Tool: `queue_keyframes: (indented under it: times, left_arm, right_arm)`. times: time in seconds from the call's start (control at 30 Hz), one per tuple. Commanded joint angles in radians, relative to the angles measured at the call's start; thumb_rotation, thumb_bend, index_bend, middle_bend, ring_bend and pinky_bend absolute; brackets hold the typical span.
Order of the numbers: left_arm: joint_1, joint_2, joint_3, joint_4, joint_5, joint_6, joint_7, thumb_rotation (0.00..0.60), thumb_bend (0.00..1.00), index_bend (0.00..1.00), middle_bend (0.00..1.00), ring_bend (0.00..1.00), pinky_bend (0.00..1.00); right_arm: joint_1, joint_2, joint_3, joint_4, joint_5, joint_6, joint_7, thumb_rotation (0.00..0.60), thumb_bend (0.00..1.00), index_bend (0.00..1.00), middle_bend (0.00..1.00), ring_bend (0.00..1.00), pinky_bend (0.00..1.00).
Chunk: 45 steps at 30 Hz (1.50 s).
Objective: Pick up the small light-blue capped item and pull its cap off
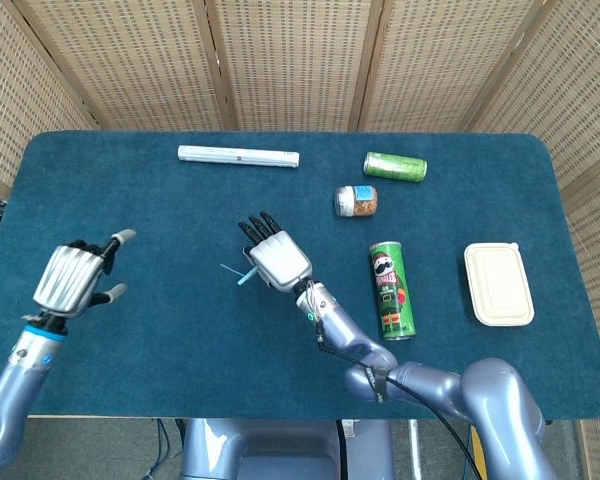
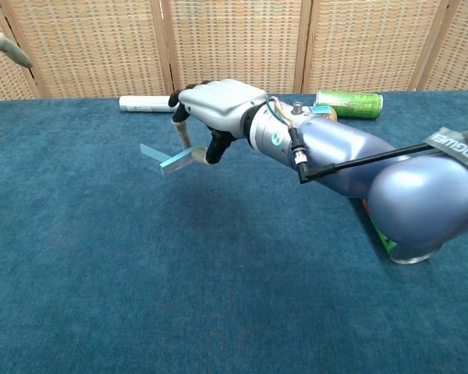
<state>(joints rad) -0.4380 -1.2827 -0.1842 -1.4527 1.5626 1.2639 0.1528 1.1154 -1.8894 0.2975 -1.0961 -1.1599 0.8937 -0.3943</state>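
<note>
The small light-blue item (image 1: 242, 275) is a thin, flat piece near the table's middle. My right hand (image 1: 275, 256) pinches it between thumb and a finger, back of the hand facing up. In the chest view the light-blue item (image 2: 170, 160) sticks out to the left below the right hand (image 2: 218, 105), lifted slightly off the blue cloth. I cannot make out where its cap begins. My left hand (image 1: 76, 275) hovers over the table's left side, open, fingers spread, holding nothing. Only the left hand's fingertips (image 2: 6, 47) show at the chest view's top-left edge.
A white tube (image 1: 238, 156) lies at the back. A green can (image 1: 395, 167) and a small white-lidded jar (image 1: 356, 201) lie at the back right. A green crisp tube (image 1: 392, 290) lies right of my right hand, and a white lidded box (image 1: 498, 284) further right.
</note>
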Motion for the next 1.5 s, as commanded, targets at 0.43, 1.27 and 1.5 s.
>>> queue_keyframes:
  times: [0.43, 1.27, 1.5]
  left_arm:
    - [-0.238, -0.207, -0.036, 0.118, -0.041, -0.223, -0.062, 0.6, 0.08, 0.45, 0.9, 0.87, 0.83]
    - [-0.301, -0.313, -0.013, 0.199, -0.103, -0.219, -0.111, 0.6, 0.3, 0.55, 0.9, 0.87, 0.83]
    - [-0.306, -0.325, -0.005, 0.204, -0.11, -0.214, -0.109, 0.6, 0.3, 0.55, 0.9, 0.87, 0.83]
  right_arm:
    - [-0.022, 0.076, 0.021, -0.236, 0.152, 0.064, -0.282, 0.6, 0.59, 0.63, 0.1, 0.0, 0.0]
    - [-0.014, 0.072, 0.014, -0.241, 0.204, 0.077, -0.29, 0.6, 0.67, 0.63, 0.1, 0.0, 0.0]
    - [-0.018, 0.083, 0.013, -0.251, 0.207, 0.082, -0.287, 0.6, 0.67, 0.63, 0.1, 0.0, 0.0]
